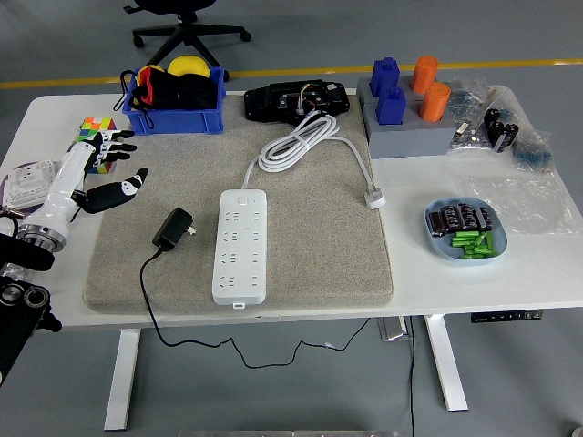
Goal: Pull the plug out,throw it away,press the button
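left hand [96,173]: fingers spread, empty, left-centre of frame over mat edge | plug [172,228]: unplugged, lying on grey mat [310,264] just left of power strip [240,245], centre frame | cube [94,132]: upper left, behind hand

Between the left robot hand [102,175] and the power strip [241,245] only the black plug [173,228] lies on open mat [310,264], while the blue bin [175,114] and coiled white cord [299,141] crowd the far side.
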You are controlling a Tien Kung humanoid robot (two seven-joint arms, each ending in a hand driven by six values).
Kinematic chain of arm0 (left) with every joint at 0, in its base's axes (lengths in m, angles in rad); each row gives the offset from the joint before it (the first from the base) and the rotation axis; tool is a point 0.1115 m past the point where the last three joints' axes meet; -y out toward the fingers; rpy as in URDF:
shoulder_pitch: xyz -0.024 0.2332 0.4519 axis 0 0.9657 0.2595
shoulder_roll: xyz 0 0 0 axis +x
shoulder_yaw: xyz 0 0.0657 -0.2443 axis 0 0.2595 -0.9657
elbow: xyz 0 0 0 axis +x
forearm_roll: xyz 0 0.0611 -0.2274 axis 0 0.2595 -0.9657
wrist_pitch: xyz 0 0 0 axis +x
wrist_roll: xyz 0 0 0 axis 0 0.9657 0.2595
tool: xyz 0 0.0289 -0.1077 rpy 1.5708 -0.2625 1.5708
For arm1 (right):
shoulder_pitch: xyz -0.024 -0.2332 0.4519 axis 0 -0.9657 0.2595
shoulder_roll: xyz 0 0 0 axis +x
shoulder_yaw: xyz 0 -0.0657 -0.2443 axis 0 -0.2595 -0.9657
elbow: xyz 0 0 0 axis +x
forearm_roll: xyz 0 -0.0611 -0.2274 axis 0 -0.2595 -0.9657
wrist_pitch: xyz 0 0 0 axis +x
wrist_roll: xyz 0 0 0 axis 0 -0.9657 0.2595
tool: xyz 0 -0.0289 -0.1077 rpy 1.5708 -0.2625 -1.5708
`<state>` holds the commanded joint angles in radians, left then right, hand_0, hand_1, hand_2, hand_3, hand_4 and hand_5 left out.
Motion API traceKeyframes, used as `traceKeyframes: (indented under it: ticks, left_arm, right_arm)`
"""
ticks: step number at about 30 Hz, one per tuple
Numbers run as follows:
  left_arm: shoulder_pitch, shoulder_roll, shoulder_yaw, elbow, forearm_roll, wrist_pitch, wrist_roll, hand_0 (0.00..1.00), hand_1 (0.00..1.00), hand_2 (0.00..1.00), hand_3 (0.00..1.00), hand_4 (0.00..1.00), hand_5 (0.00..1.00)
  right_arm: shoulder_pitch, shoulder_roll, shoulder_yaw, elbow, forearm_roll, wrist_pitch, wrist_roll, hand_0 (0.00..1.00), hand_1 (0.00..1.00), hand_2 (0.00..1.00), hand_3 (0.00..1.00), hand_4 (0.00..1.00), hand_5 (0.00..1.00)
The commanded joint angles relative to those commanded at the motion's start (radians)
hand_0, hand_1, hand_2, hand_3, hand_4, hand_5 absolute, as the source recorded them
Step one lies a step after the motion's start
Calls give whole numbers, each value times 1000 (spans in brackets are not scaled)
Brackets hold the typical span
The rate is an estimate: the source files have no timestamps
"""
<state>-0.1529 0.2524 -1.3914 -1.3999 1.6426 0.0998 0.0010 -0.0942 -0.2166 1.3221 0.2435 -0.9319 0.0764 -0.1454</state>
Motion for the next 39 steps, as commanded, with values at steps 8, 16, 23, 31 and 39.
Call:
traceKeyframes:
  ticks: [8,16,23,31,39]
  left_arm:
    - [-4,2,3,-10,-3,-1,-2,741,688,693,779,687,114]
    - [-2,2,6,-12,-3,-2,-2,736,682,691,777,684,113]
    - [-3,5,12,-17,-5,-3,-3,735,681,687,774,683,111]
    - [-1,2,12,-27,-6,-2,-4,733,681,687,770,683,111]
    - [2,5,-3,-31,-3,-4,-1,729,677,685,769,682,110]
  right_arm:
    - [4,-4,-7,0,2,0,0,755,687,670,670,765,670]
    - [3,-6,-12,1,4,0,0,754,686,670,670,765,670]
    - [2,-6,-13,0,7,0,0,754,687,670,670,765,670]
    - [-1,-4,-11,-1,4,0,0,754,686,670,670,765,670]
    - [-3,-1,-6,0,2,0,0,753,686,670,670,765,669]
